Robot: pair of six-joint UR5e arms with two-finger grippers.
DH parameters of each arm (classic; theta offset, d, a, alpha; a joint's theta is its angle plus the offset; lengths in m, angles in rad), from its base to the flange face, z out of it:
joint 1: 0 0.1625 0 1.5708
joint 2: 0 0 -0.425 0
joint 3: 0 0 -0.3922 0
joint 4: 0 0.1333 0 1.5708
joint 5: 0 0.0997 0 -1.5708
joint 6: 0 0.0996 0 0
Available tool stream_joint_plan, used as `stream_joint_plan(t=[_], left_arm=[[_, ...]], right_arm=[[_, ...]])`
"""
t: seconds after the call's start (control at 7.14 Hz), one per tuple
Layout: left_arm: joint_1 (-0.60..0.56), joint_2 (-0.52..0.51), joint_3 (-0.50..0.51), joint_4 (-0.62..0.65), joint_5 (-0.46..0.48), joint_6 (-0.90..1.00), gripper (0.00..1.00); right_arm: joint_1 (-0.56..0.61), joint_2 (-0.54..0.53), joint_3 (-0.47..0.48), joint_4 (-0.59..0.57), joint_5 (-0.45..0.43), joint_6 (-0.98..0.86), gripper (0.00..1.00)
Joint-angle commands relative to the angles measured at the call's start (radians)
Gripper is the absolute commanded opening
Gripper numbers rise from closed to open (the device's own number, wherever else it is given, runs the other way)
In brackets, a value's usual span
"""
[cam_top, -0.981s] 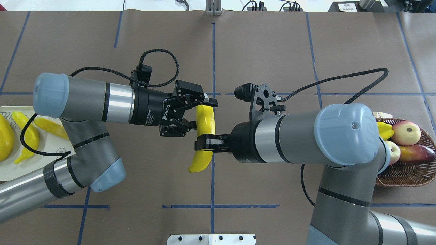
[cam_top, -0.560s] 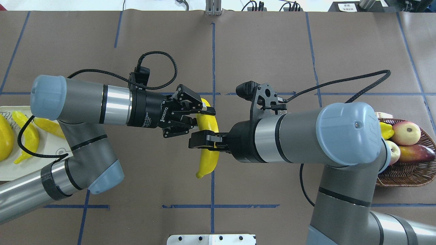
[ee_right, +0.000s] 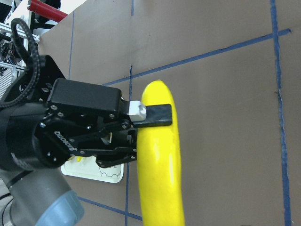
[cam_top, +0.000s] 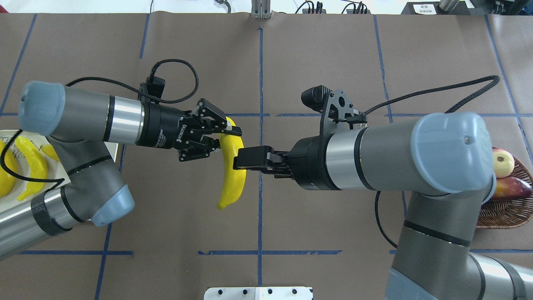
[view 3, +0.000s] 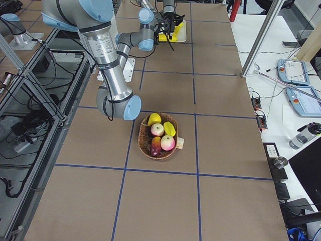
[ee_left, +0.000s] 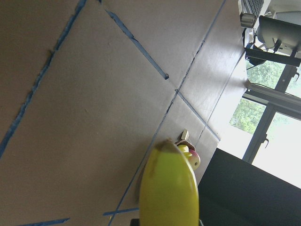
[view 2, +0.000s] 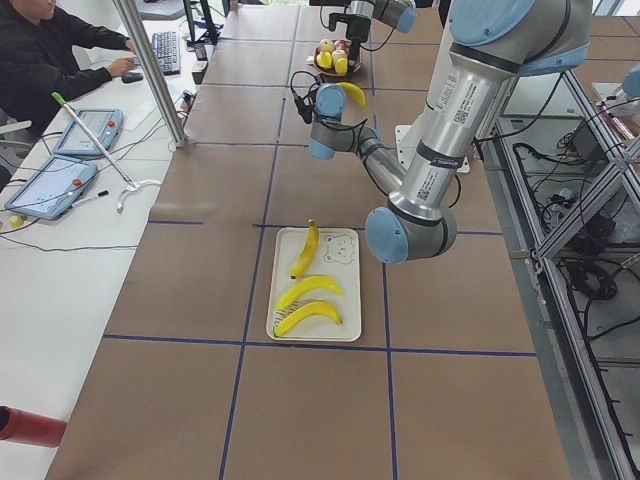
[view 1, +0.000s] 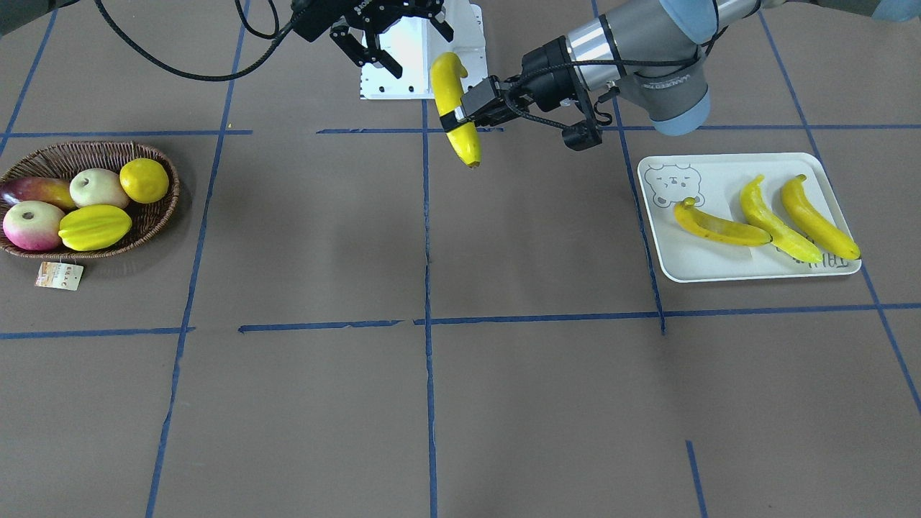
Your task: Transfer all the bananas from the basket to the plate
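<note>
One banana (cam_top: 230,177) hangs above the table's middle, and my left gripper (cam_top: 225,139) is shut on its far part. In the front view the left gripper (view 1: 460,113) clamps this banana (view 1: 465,144) near its middle. My right gripper (cam_top: 242,160) stands open beside the banana, its fingers spread (view 1: 399,36) and off the fruit. Three bananas (view 1: 719,229) lie on the plate (view 1: 691,267). No banana shows in the basket (view 1: 86,147). In the right wrist view a left finger (ee_right: 155,114) crosses the banana (ee_right: 160,179).
The basket holds two apples (view 1: 32,224), a lemon (view 1: 144,180), a starfruit (view 1: 93,226) and a mango (view 1: 32,191), with a paper tag (view 1: 59,275) beside it. A white mounting plate (view 1: 410,72) lies at the robot's edge. A person (view 2: 40,50) sits at a side desk.
The left gripper shut on the banana and moved it slightly left. The right gripper let go of it and stayed near the centre line.
</note>
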Motion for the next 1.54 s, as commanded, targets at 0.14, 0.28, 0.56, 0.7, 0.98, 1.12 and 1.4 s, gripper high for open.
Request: stream_joint_plan(t=[0.14, 0.28, 0.56, 0.7, 0.98, 1.12, 1.4], left_arm=[[-0.228, 0.135, 0.001, 0.085, -0.201, 0.191, 0.00], [-0.288, 0.263, 0.007, 0.084, -0.234, 0.330, 0.00], [-0.383, 0.431, 0.037, 0.085, -0.310, 0.560, 0.00], [-0.458, 0.457, 0.077, 0.079, -0.383, 0.614, 0.00], [-0.462, 0.467, 0.204, 0.061, -0.360, 0.719, 0.00], [-0.453, 0.444, 0.241, 0.068, -0.323, 0.719, 0.00], [-0.418, 0.439, 0.254, 0.067, -0.291, 0.718, 0.00]], right_arm=[[0.084, -0.106, 0.087, -0.005, 0.087, -0.002, 1.00], [0.113, -0.136, 0.086, -0.008, 0.084, -0.002, 1.00], [0.168, -0.192, 0.083, -0.010, 0.089, -0.013, 1.00], [0.177, -0.209, 0.081, -0.010, 0.089, -0.013, 1.00], [0.190, -0.218, 0.081, -0.013, 0.089, -0.013, 1.00], [0.206, -0.233, 0.084, -0.013, 0.090, -0.013, 1.00], [0.223, -0.250, 0.080, -0.013, 0.092, -0.013, 1.00]])
